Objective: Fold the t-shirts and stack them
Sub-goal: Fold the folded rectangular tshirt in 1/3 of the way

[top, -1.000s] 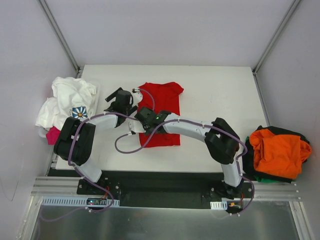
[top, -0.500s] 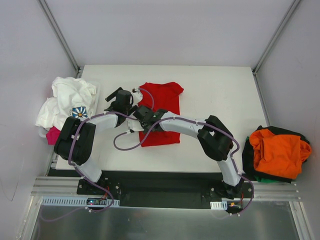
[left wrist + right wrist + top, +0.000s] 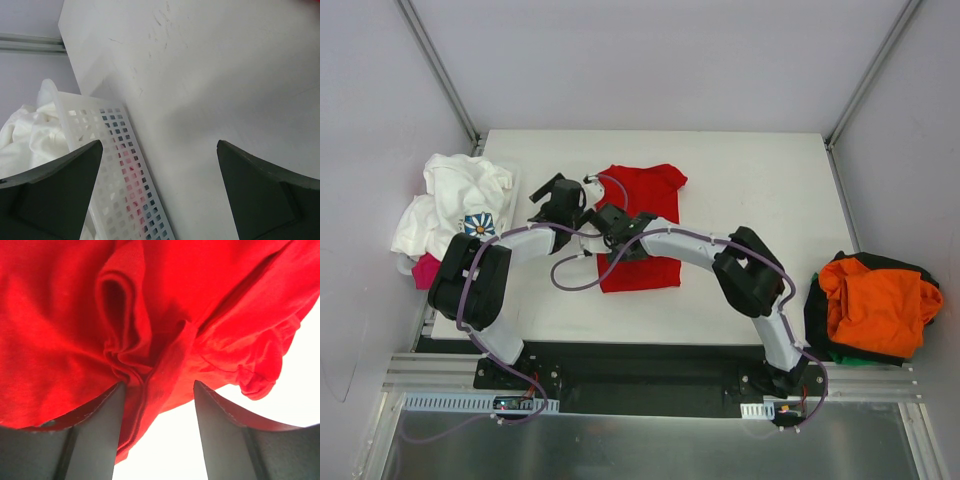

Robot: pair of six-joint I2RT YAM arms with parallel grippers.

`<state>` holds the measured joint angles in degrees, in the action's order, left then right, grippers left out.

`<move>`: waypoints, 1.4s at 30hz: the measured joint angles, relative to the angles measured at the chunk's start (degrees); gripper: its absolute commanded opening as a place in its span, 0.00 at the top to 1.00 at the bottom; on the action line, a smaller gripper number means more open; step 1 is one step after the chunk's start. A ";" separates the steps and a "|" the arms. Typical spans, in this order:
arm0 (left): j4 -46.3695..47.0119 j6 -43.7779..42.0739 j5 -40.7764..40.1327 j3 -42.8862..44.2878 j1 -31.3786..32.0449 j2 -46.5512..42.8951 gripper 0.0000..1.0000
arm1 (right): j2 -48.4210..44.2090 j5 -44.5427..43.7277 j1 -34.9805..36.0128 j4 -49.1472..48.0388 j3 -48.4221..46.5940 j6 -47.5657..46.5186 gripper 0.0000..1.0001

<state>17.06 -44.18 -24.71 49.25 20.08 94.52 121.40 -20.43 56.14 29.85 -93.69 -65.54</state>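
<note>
A bright red t-shirt (image 3: 648,195) lies folded on the white table (image 3: 750,190), left of centre. My right gripper (image 3: 614,220) is over its middle. In the right wrist view its fingers stand apart around a bunched fold of the red t-shirt (image 3: 150,300), and the right gripper (image 3: 157,386) is open, with cloth loose between the tips. My left gripper (image 3: 553,196) hovers open just left of the shirt. In its wrist view the left gripper (image 3: 160,146) holds nothing above bare table and a basket rim.
A white lattice basket (image 3: 125,165) at the table's left edge holds a white t-shirt with a blue flower print (image 3: 460,200) and a pink one (image 3: 423,270). An orange t-shirt (image 3: 875,300) lies on dark cloth (image 3: 820,325) off the right side.
My right gripper has gone from shut to open, letting go of the red shirt, and it has shifted slightly towards the back. The left arm has not moved.
</note>
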 measured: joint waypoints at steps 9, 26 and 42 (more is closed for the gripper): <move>0.83 0.33 -1.42 0.24 -0.70 0.00 0.01 | 2.45 -3.17 -0.74 -0.59 -3.91 -1.66 0.39; 1.44 1.60 -2.91 2.14 -0.68 0.81 0.01 | -0.98 -11.10 -3.45 -5.99 -1.84 -3.76 0.23; -5.62 6.36 1.36 5.79 -0.17 1.29 0.01 | -19.47 -3.58 5.95 -1.51 18.80 10.95 0.11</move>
<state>11.44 -37.82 -23.35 55.05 19.90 95.81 101.93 -24.01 62.08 28.34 -74.89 -54.59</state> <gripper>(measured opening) 0.993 0.891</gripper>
